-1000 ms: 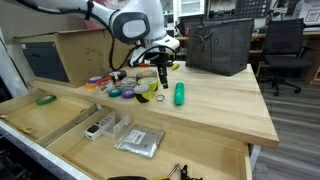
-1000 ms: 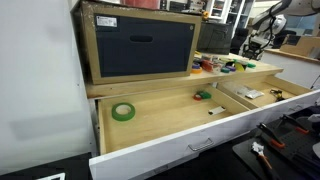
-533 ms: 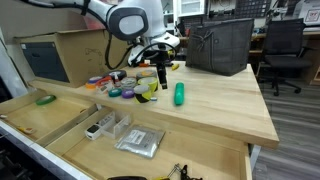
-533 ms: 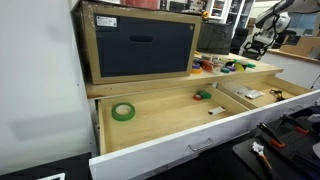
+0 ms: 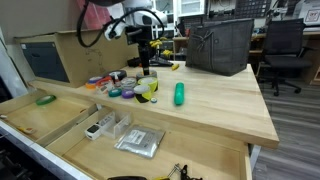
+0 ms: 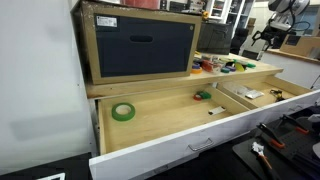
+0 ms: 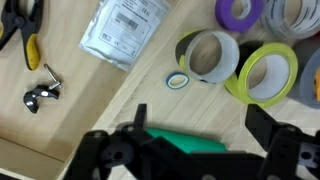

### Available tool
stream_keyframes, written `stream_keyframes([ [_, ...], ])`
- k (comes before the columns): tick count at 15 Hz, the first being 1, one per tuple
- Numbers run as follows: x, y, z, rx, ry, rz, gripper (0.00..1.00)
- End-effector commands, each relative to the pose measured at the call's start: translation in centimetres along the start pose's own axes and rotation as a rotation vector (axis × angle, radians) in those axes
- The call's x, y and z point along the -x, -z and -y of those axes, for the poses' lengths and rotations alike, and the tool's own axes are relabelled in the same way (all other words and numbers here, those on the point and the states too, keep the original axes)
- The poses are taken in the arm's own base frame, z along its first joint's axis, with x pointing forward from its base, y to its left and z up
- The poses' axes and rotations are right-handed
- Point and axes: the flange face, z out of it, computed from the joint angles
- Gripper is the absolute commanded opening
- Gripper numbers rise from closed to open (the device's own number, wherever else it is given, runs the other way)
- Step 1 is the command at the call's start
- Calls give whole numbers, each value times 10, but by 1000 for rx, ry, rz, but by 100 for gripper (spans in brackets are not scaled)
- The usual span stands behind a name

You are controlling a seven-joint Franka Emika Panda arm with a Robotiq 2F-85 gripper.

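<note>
In an exterior view: end effector [image 5: 147,65] raised over the tabletop [image 5: 225,110], jaws at full spread, empty. Green cylinder [image 5: 179,93] lies flat near the tape rolls [image 5: 138,88], not moved. A second ago the arm sat lower, jaws narrower.

In an exterior view: jaws too distant to read.

Wrist view: cylinder lies between the open fingers [image 7: 110,155], untouched.

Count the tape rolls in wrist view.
6: purple roll and pale roll at the top, grey roll and yellow roll mid-frame, small teal roll beside them, another roll cut off at the right edge. More may be hidden.
</note>
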Motion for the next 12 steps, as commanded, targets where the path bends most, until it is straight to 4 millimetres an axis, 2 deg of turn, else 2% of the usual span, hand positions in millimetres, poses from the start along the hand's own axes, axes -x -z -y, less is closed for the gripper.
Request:
stream_keyframes([
  [1, 47, 44, 5, 5, 102, 93, 100],
  [5, 84, 92, 31, 32, 193, 118, 100],
  [7, 110, 119, 38, 28, 231, 122, 100],
  [10, 144, 136, 68, 14, 240, 179, 100],
  [11, 118, 129, 59, 17, 243, 144, 100],
  [12, 128, 135, 66, 16, 247, 156, 100],
])
